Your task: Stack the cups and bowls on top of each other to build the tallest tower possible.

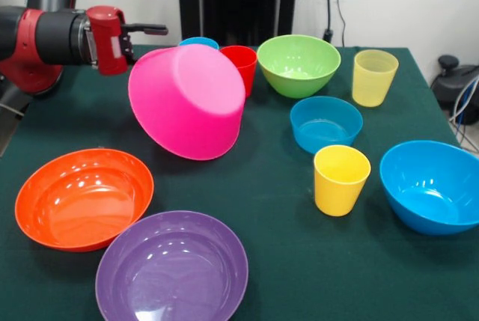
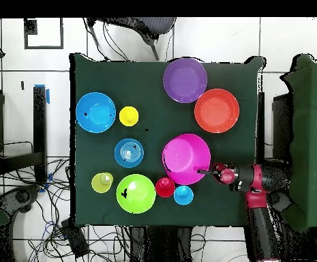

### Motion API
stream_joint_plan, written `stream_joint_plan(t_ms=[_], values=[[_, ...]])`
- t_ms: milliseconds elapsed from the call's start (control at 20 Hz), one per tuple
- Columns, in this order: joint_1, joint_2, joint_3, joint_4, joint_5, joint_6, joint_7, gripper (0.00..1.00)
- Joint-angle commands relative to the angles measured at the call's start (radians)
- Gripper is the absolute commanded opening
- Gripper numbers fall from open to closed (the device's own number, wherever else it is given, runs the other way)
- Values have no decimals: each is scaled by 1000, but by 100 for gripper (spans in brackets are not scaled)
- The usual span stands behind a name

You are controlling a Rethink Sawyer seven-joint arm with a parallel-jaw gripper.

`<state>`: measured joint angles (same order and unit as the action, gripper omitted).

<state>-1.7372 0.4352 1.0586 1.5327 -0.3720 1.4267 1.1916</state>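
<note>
No text, label, brand, number or sign can be read in either view. The bowls, the cups, the green table cover and the red and black arm all show plain surfaces with no legible marking.

My gripper sits at the rim of the tilted large glossy pink plastic bowl. In the front view, the red plastic tumbler stands just behind that bowl, the glossy orange plastic bowl before it.
</note>
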Motion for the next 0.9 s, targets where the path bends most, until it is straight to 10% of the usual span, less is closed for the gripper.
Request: stream_joint_plan(t_ms=[50, 900], values=[[18, -14, -135, -158, -68, 53, -336, 100], [-25, -157, -185, 11, -328, -221, -264, 100]])
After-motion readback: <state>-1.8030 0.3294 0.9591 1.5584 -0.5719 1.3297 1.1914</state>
